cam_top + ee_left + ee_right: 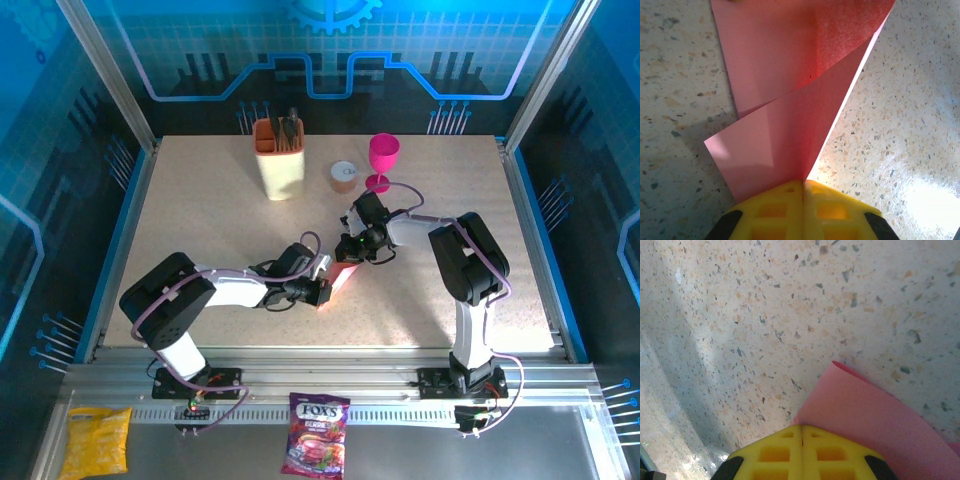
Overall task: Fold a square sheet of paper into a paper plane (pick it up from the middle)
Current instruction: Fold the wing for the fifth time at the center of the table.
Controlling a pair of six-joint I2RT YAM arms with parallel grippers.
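The square sheet of paper (pixel 780 75), salmon-pink, diagonally creased

This is a robotics test cell in a lab. A speckled tabletop (pixel 200 220) is boxed in by an aluminium frame (pixel 108 70) and blue panels (pixel 330 50) printed with circuit lines. The left arm (pixel 235 290) and right arm (pixel 468 262) are bolted to a slotted metal rail (pixel 330 378) at its near edge.

Your count, kind by kind
You have one square sheet of paper (pixel 780 145), one goblet (pixel 383 158), one utensil holder (pixel 280 172), one tub (pixel 344 176), one yellow packet (pixel 97 440), one Fox's bag (pixel 316 435).
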